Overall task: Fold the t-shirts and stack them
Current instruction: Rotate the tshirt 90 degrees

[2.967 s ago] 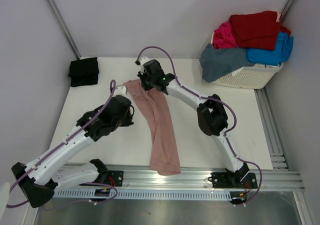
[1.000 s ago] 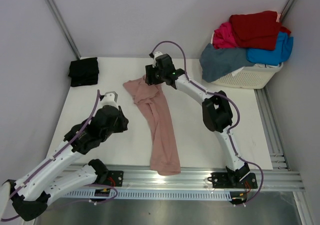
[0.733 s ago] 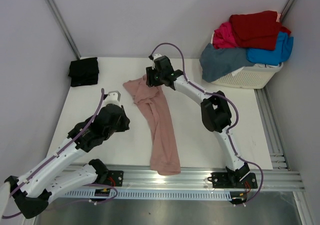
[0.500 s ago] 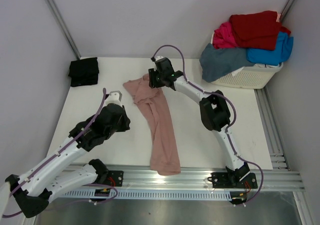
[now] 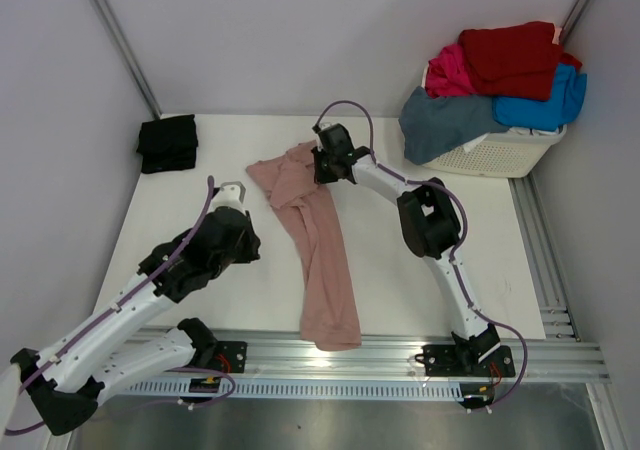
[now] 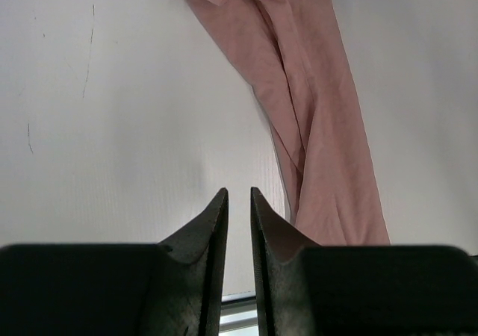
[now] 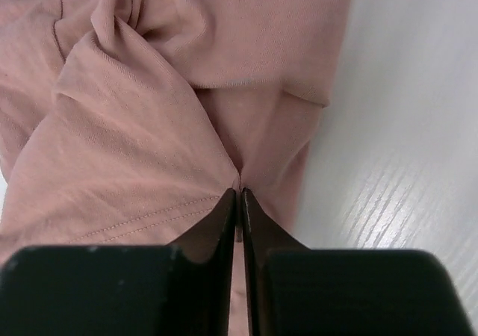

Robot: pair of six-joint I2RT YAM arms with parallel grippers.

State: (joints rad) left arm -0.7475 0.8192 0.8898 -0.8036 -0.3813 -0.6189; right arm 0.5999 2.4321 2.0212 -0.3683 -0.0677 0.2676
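A dusty-pink t-shirt [image 5: 322,255] lies as a long crumpled strip from near the table's back edge down to the near edge. My right gripper [image 5: 322,166] is at its far right corner, shut on a pinch of the pink fabric [image 7: 149,127], with the cloth puckered at its fingertips [image 7: 228,201]. My left gripper [image 5: 231,194] hovers over bare table left of the shirt [image 6: 314,112]. Its jaws stand open by only a narrow gap [image 6: 239,196], with nothing between them. A folded black t-shirt [image 5: 168,142] rests at the far left.
A white slatted laundry basket [image 5: 505,156] stands at the far right. It holds red [image 5: 510,55], magenta [image 5: 448,70], bright-blue [image 5: 545,105] and slate-blue [image 5: 445,120] shirts, the slate-blue one hanging over its rim. Grey walls close in on both sides. A metal rail [image 5: 400,355] runs along the near edge.
My right gripper has closed on the shirt's far corner and shifted slightly right, drawing the cloth with it. The left arm has barely moved, its jaws unchanged.
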